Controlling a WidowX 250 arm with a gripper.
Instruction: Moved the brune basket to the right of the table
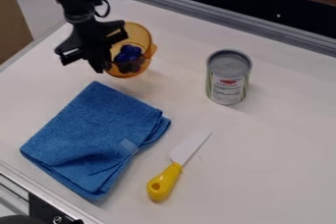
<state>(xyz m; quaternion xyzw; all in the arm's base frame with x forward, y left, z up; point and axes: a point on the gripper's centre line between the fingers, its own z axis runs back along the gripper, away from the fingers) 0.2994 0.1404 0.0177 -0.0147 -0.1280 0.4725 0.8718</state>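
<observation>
Camera view: white table [275, 144]; metal rail [197, 13] behind; claw [98, 51] at orange basket [140, 34], grip impossible to tell

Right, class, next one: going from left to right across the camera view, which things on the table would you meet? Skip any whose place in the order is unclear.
Orange cup → knife → can.

Amber basket [141, 35], see-thru; w/ dk blue items [129, 52] inside; seems tilted; on tbl [282, 144], view's upper L
</observation>
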